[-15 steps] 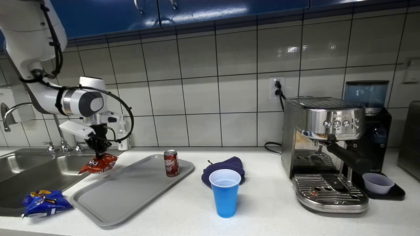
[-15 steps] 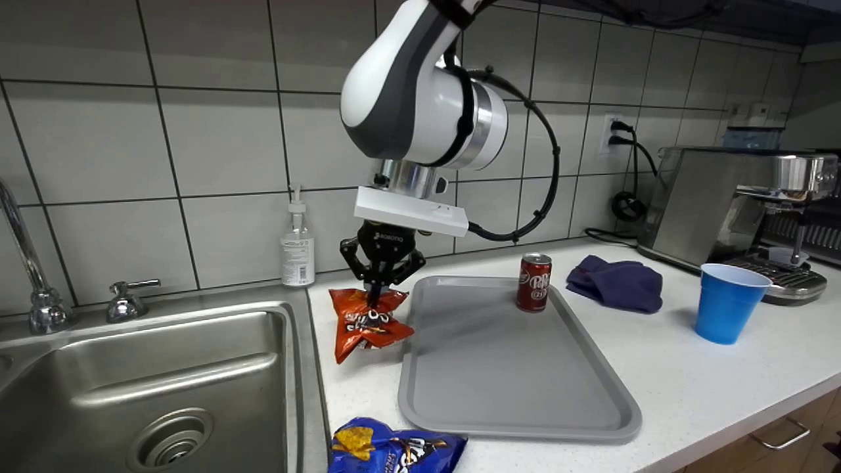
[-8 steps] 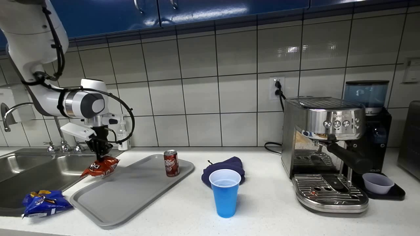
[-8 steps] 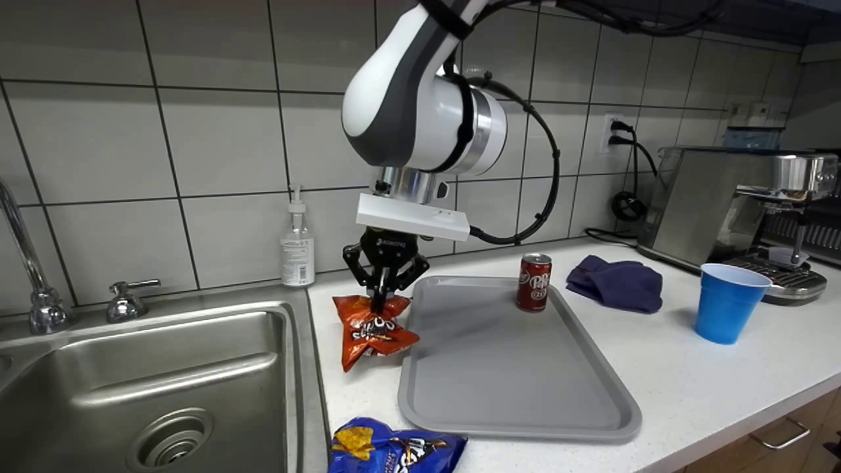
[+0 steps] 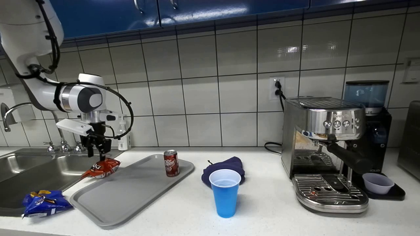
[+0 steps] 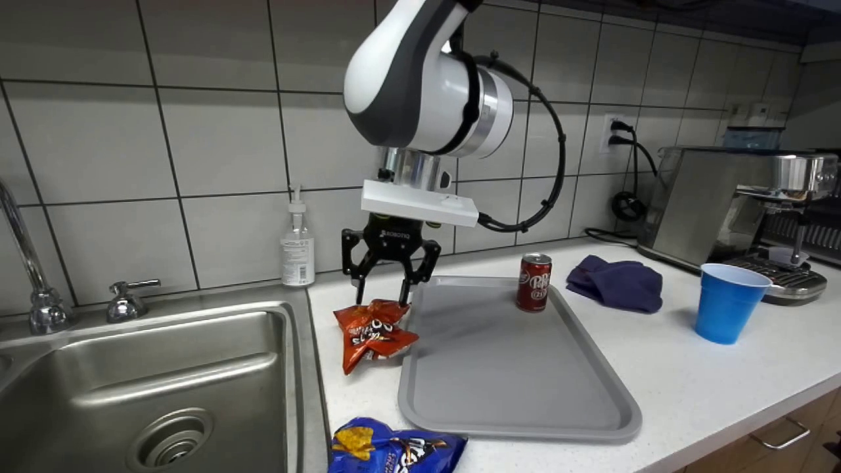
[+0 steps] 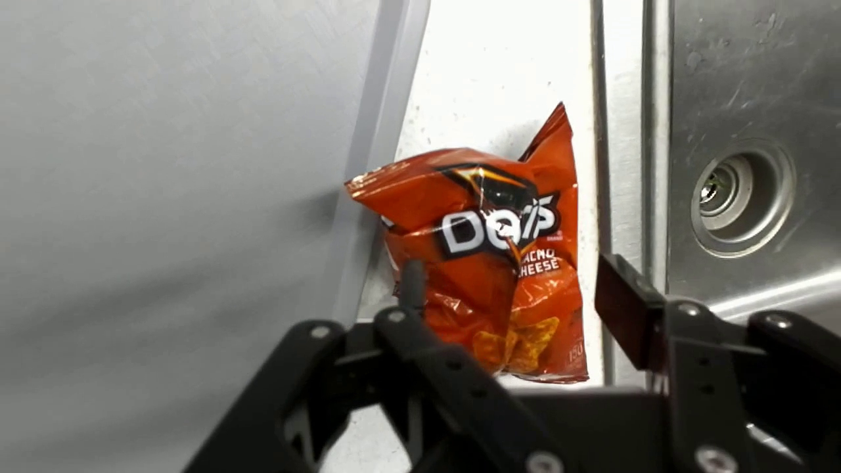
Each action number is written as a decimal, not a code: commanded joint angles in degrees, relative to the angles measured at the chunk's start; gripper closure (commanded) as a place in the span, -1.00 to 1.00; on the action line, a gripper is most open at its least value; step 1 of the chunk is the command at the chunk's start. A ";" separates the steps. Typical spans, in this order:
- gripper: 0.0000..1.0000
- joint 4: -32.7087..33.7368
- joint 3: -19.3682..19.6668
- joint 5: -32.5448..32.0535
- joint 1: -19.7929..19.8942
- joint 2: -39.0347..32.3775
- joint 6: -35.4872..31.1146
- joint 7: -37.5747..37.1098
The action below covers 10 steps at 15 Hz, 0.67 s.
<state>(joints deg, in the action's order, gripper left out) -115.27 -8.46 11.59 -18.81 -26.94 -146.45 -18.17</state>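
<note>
My gripper (image 6: 381,302) stands open just above a red-orange chip bag (image 6: 373,336), its fingers spread apart. In the wrist view the bag (image 7: 460,276) shows below and between the fingers (image 7: 627,309), with counter visible beside the right one. The crumpled bag lies on the narrow counter strip between sink and tray, one corner overlapping the rim of the grey tray (image 6: 512,374). A red soda can (image 6: 533,282) stands upright on the tray. A blue chip bag (image 5: 47,203) lies near the tray's front corner, by the sink.
The steel sink (image 6: 299,368) borders the strip, with a faucet (image 6: 41,289) and a soap bottle (image 6: 297,249) behind. Beyond the tray are a purple cloth (image 6: 617,284), a blue cup (image 6: 730,305) and an espresso machine (image 5: 328,137).
The red-orange bag came down onto the counter and tray rim in my shut gripper. Since then the jaws have opened and let go of it, and the arm has risen slightly.
</note>
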 commanded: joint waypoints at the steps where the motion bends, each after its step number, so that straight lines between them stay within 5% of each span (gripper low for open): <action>1: -0.98 -6.02 -0.93 -0.25 1.97 6.99 1.98 1.76; 6: -1.00 -13.39 -0.16 -0.64 2.82 13.63 2.37 -0.23; 7: -1.00 -8.69 -0.63 -0.44 2.67 8.70 1.28 0.24; 10: -1.00 -11.81 -0.67 -0.41 3.15 11.38 1.29 0.26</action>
<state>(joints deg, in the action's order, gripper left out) -127.12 -8.26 11.59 -16.56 -15.55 -145.24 -17.64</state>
